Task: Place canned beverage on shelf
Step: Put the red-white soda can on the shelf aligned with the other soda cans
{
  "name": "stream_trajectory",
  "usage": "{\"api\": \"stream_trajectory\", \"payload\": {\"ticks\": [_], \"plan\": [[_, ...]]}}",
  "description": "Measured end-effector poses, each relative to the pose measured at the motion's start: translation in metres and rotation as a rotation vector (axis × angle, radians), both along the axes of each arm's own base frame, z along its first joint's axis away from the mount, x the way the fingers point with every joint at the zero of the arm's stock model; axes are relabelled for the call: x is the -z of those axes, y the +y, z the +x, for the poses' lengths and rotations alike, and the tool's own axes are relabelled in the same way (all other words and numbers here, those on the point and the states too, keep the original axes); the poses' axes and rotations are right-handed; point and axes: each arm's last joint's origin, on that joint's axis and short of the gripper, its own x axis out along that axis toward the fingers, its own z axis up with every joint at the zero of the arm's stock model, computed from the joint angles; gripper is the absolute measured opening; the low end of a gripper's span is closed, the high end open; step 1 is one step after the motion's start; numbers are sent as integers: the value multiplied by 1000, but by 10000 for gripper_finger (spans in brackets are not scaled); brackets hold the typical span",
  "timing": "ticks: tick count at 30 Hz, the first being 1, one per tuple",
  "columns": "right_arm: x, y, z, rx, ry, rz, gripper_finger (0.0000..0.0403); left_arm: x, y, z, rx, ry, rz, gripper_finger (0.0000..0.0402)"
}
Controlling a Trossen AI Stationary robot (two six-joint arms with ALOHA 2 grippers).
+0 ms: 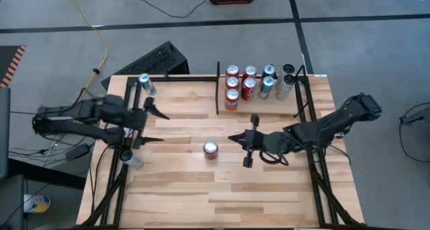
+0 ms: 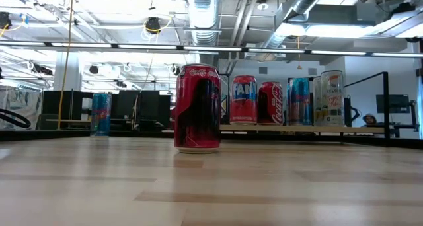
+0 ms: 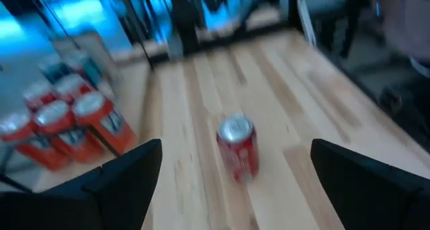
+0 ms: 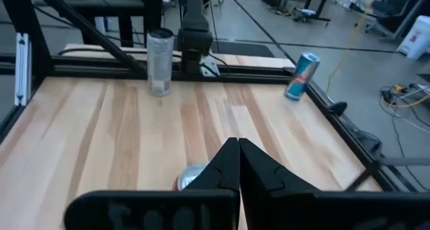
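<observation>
A red beverage can (image 1: pixel 211 149) stands upright on its base in the middle of the table, also seen in the low view (image 2: pixel 197 108) and the left wrist view (image 3: pixel 238 148). My left gripper (image 1: pixel 163 128) hovers open, left of the can and pointing at it. My right gripper (image 1: pixel 230 138) is shut just right of the can and touches nothing; its closed fingers (image 4: pixel 238 156) half hide the can (image 4: pixel 190 178). The shelf (image 1: pixel 269 107) is the far-right wooden bay beside a black divider bar (image 1: pixel 218 89). Several cans (image 1: pixel 250 82) stand in it.
A blue can (image 1: pixel 145 84) stands at the far left corner, and a silver can (image 1: pixel 132 160) stands by the left arm's base. Black frame tubes (image 1: pixel 306 95) border the shelf and the table's sides. Bare wood lies toward the near edge (image 1: pixel 215 196).
</observation>
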Motion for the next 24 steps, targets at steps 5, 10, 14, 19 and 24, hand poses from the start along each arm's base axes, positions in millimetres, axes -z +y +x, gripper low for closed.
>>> {"api": "stream_trajectory", "payload": {"ticks": [5,10,14,19,24], "plan": [[15,3,19,10,-8,3,23,26,1,-28,-6,-189,-37,366],[37,9,44,19,-42,14,23,49,1,-44,-32,-310,-108,366],[57,8,60,23,-37,42,23,59,4,-49,-126,-487,-182,366],[65,10,66,27,-44,61,23,80,7,-46,-221,-545,-204,366],[81,4,52,28,-127,92,23,108,9,-36,-288,-498,-174,366]]}}
